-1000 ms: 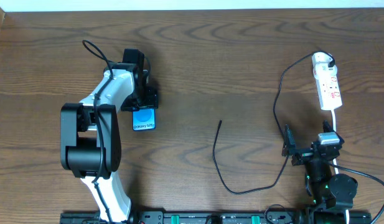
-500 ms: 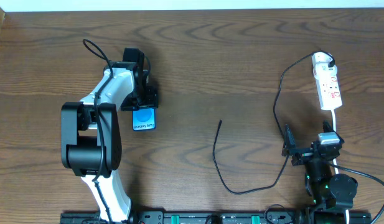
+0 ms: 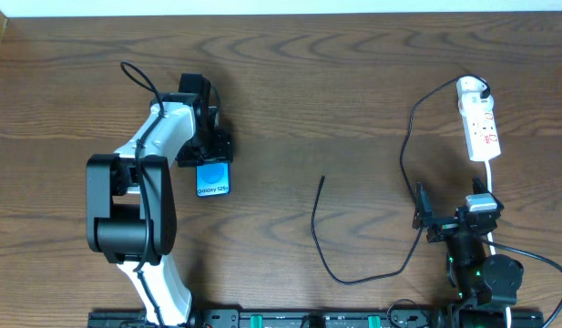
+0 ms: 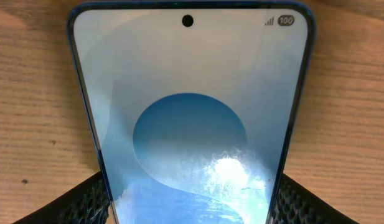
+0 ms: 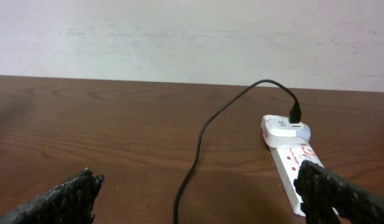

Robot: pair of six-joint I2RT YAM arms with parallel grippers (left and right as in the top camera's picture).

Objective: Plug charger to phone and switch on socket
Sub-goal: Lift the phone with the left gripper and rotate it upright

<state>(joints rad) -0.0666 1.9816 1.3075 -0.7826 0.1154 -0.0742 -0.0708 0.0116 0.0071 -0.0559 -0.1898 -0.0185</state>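
My left claw (image 4: 192,200) is closed onto the phone (image 4: 192,112). Its fingers (image 4: 76,202) press the two long edges near the middle of their length, with the screen up, over the left half of the worktop (image 3: 308,82). I cannot tell whether the phone rests on the wood or is a little off it.

My right claw (image 5: 198,186) is spread wide with nothing in it, well above the worktop at the right front and facing the socket (image 5: 291,152). The socket lies at the far right with the charger (image 3: 315,228) plugged into its far end. The charger loops forward past my right claw and ends in its plug tip (image 3: 323,179) near the middle, well apart from the phone.

I judge the step in hand to be securing the phone. To do it well, I should grip both edges evenly, hold the phone level, and leave its port end free and turned toward the plug tip. The port is not visible, so I would confirm which end carries it. My right claw should take the charger just behind the plug tip, so it enters straight.
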